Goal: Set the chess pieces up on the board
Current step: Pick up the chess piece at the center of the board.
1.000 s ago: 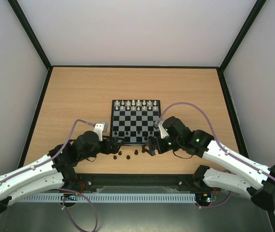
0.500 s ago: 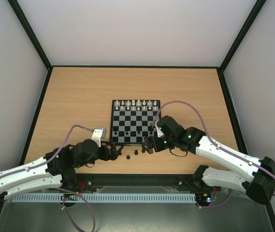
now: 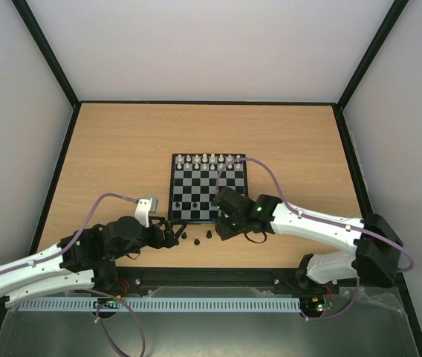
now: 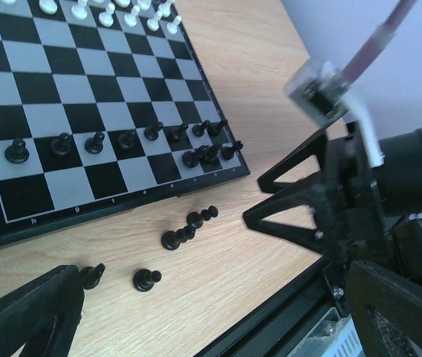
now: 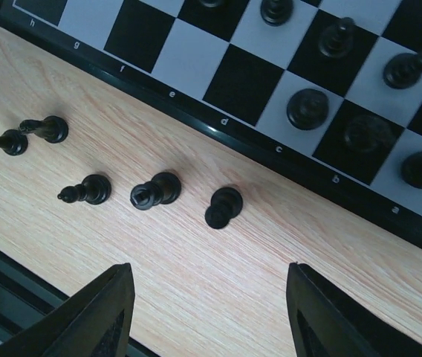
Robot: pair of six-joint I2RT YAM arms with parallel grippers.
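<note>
The board [image 3: 196,183] lies mid-table, white pieces on its far rows. Dark chess pieces stand along its near rows [image 4: 94,141], some bunched at the right corner [image 4: 209,154]. Several dark pieces lie loose on the wood in front of the board [image 3: 197,241] [image 4: 175,238]; the right wrist view shows them too [image 5: 155,190], one [image 5: 224,206] nearest the jaws. My left gripper [image 3: 168,234] [image 4: 211,327] is open and empty, left of the loose pieces. My right gripper [image 3: 222,227] [image 5: 211,312] is open and empty, just above the loose pieces by the board's near edge [image 5: 218,130].
The table's black front rail [image 4: 285,320] runs close in front of the loose pieces. My right gripper's fingers [image 4: 307,197] reach in at the right of the left wrist view, close to my left gripper. Black frame posts [image 3: 47,52] edge the table.
My right arm has swung left, bringing its gripper from the board's near right corner to over the loose pieces. My left gripper has drawn back a little towards the left and the front.
</note>
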